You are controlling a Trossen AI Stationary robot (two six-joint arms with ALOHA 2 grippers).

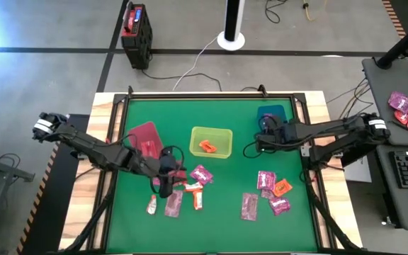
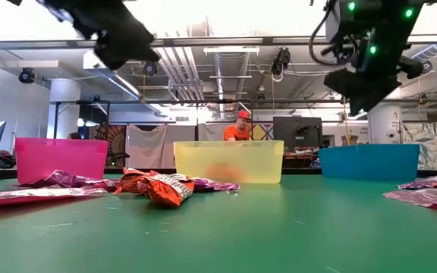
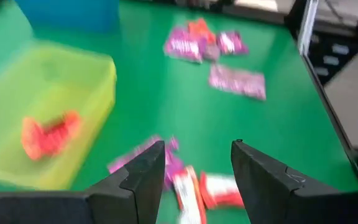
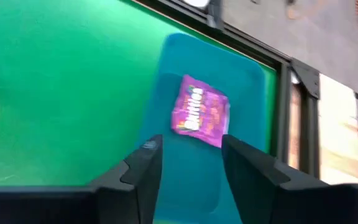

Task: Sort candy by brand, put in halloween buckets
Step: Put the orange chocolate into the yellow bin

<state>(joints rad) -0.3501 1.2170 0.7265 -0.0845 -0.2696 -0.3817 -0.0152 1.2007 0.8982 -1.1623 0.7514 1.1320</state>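
My left gripper [image 1: 166, 174] hangs open above a cluster of candy [image 1: 190, 190] left of the table's middle; in its wrist view, the left gripper [image 3: 197, 171] has a magenta packet [image 3: 146, 159] and orange-and-white packets [image 3: 190, 194] below its fingers. My right gripper [image 1: 263, 136] is open over the teal bin [image 1: 272, 115]. The right wrist view shows the right gripper [image 4: 188, 165] above a magenta packet [image 4: 201, 118] that lies flat inside the teal bin [image 4: 241, 81]. The yellow-green bin [image 1: 212, 133] holds one orange packet [image 1: 207, 146]. The red bin [image 1: 144, 137] stands to its left.
A second group of magenta and orange packets [image 1: 271, 193] lies on the green mat toward the near right corner. A raised dark frame [image 1: 211, 95] edges the mat. In the low view the three bins [image 2: 228, 161] stand in a row behind the candy [image 2: 158, 186].
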